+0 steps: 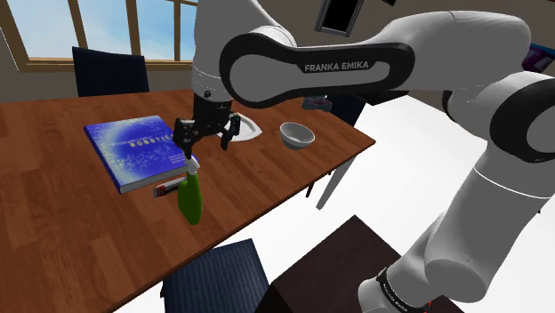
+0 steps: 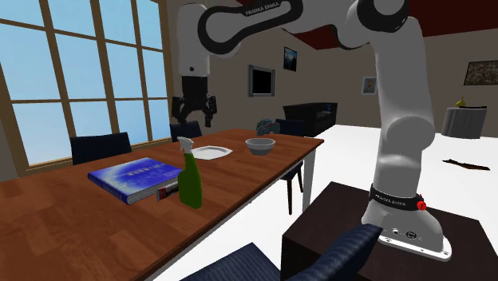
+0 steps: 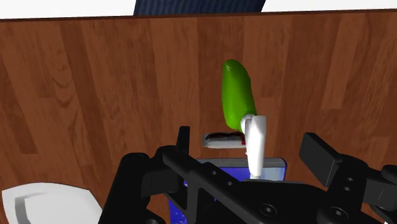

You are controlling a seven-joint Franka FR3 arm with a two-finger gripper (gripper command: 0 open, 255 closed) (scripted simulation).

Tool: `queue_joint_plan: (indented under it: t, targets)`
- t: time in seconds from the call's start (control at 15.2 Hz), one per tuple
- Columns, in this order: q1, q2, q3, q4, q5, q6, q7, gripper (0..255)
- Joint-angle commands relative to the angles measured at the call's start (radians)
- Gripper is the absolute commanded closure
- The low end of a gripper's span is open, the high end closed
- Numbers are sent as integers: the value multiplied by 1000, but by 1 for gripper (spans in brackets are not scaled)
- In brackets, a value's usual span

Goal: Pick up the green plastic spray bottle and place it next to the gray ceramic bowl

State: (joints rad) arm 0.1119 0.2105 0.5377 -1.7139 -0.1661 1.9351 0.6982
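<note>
A green spray bottle [image 1: 189, 199] with a white trigger head stands upright near the table's front edge, beside a blue book. In the second exterior view the bottle [image 2: 190, 184] is well below my gripper [image 2: 195, 118]. The black gripper [image 1: 206, 137] hangs open above the bottle's head, not touching it. Looking down along the hand, the bottle [image 3: 237, 94] lies between and beyond the spread fingers of the gripper [image 3: 251, 151]. The grey bowl [image 1: 297, 135] sits toward the table's far right end; in the second exterior view the bowl [image 2: 260, 145] is behind and to the right of the bottle.
A white plate [image 1: 250, 128] lies between gripper and bowl. The blue book [image 1: 138, 151] and a small red-and-white item [image 1: 167, 187] lie just left of the bottle. Dark chairs stand behind the table [image 1: 111, 71] and at its front edge [image 1: 218, 280].
</note>
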Motion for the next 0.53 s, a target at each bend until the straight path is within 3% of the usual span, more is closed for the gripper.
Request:
queue_joint_plan:
  t: [0.0, 0.46]
  targets:
    - [36, 94, 0, 83, -47, -12, 50, 0]
    - [44, 129, -10, 45, -68, 56, 66, 0]
